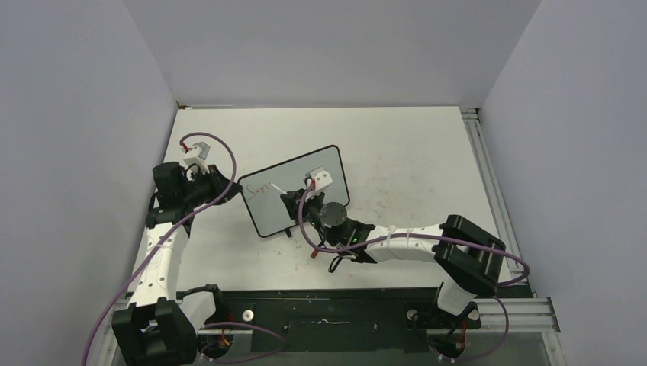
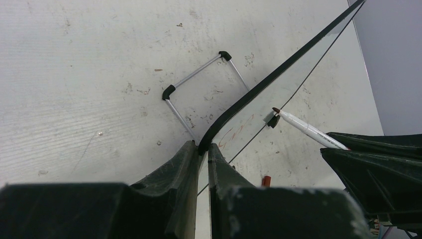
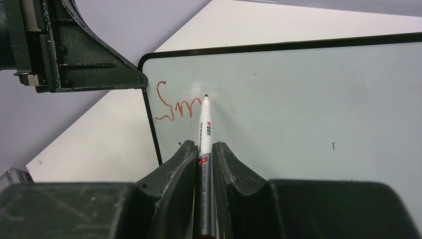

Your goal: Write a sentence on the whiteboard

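The whiteboard (image 3: 308,109) stands tilted on the worktop (image 1: 412,152), left of centre and well clear of the far edge. The left gripper (image 2: 204,148) is clamped on its black edge at one corner. The right gripper (image 3: 204,147) grips a white marker (image 3: 205,129). The marker's tip is on the board, just right of the sentence (image 3: 176,105), which is a few red strokes near the board's upper left corner.

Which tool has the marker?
The right tool, shut on the marker, tip at the red lettering. The left tool clamps the whiteboard corner instead.
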